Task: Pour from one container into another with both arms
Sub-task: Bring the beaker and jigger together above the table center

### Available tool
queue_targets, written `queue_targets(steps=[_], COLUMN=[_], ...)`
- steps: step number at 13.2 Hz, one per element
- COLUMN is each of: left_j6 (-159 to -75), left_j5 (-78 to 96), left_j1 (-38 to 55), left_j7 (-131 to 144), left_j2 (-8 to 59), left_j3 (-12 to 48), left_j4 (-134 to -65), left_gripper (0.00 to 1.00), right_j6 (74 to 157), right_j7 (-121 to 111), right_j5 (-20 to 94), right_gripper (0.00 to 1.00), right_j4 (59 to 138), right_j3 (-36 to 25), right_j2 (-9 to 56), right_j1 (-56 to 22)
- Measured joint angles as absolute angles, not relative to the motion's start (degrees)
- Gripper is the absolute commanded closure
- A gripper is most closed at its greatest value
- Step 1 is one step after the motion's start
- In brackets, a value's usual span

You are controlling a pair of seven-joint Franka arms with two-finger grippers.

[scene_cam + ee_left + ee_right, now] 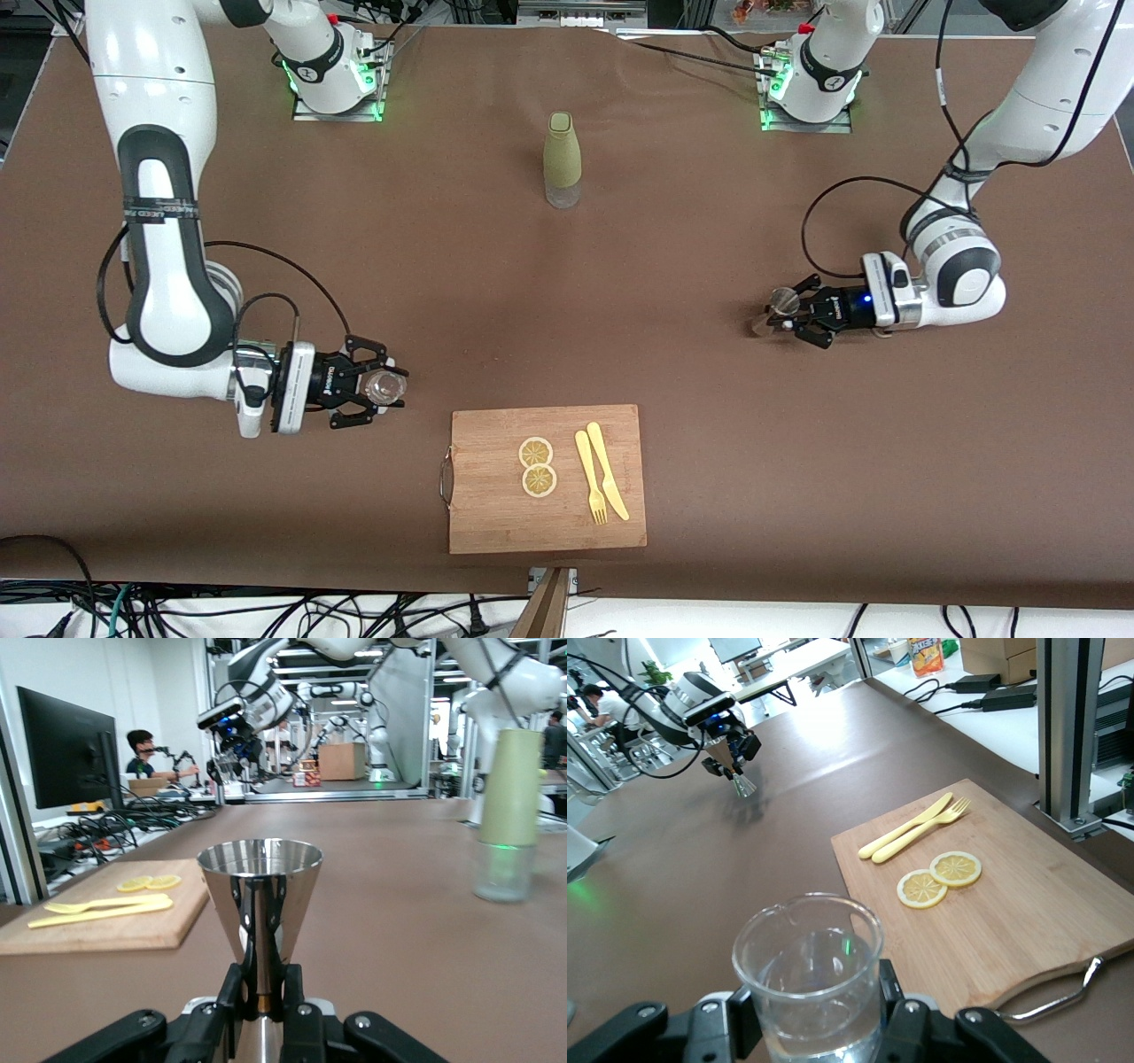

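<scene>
Front view first: I've got the right gripper (383, 388) low over the desk (673, 292) near the right arm's end, its jaws clamped around the small clear glass cup (384, 386). At the left arm's end the left gripper (785, 312) sits low with its jaws closed on the metal jigger (776, 307), which looks tilted from here. The two vessels are well apart. The olive-green bottle (562, 159) stands untouched mid-desk toward the bases, and the wooden cutting board (496, 514) lies at the camera-side edge with two lemon slices (537, 466) and a yellow knife and fork (601, 482).

Left wrist view now: the jigger (260, 904) fills the middle, upper cone open and, as far as I can see, nothing in it; the jaws pinch it at the narrow waist. The right gripper (232, 749) shows well off with the cup.

Right wrist view: the cup (808, 970) is gripped low on its sides, upright. Whether it carries liquid I can't tell. The left gripper (735, 753) hangs well off with the jigger (742, 784).

My read: both grasps are done. Bringing the two together and tipping the cup over the jigger is all still ahead.
</scene>
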State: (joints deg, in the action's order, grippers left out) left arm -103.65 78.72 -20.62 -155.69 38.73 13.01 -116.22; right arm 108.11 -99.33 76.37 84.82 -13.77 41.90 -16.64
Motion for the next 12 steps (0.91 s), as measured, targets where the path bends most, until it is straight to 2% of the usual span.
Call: queue_targets(steps=[3, 8, 12], left_j6=[-111.3, -119.7, -129.2], left_j5=[88.9, 103.0, 113.7], left_j1=[-17.1, -10.2, -7.5], left_j7=[-155.7, -155.1, -154.8], left_j2=[38.9, 40.2, 40.2], left_j3=[17.5, 21.4, 26.3], left_j4=[-117.1, -117.6, -117.1], left_gripper=[1.0, 1.0, 1.0], right_j6=[113.3, 125.8, 137.7], right_j7=[-96.2, -91.5, -90.8], right_j5=[76.4, 76.4, 76.4], right_gripper=[0.7, 0.69, 0.68], right_j4=[84.9, 86.1, 93.2], right_j3=[-13.8, -13.6, -13.5], right_j2=[40.1, 37.7, 33.2], right_j1=[-18.7, -25.8, -33.4])
